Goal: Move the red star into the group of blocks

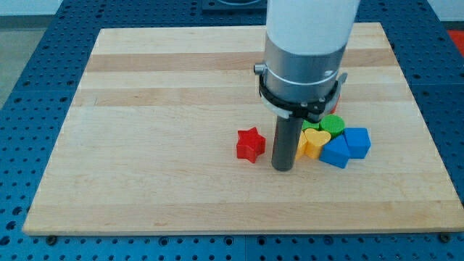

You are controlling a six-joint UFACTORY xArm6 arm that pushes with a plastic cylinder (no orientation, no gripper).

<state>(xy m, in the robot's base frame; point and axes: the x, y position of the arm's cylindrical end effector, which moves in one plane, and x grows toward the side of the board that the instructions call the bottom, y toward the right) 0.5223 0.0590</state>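
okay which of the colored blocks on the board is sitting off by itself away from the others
The red star. It lies alone toward the view's left of my tip, while the yellow heart, green block and blue blocks huddle together on the tip's other side.

Arm housing (312, 25) is showing as a wide white cylinder, running out of the view's top. Below it a grey metallic collar (301, 72) is sitting, ringed at its lower edge by a thin black band (293, 104) with a small lug protruding on the view's left. A straight dark grey rod (285, 141) is descending from the collar, ending in my tip (282, 168), blunt and flat-ended.
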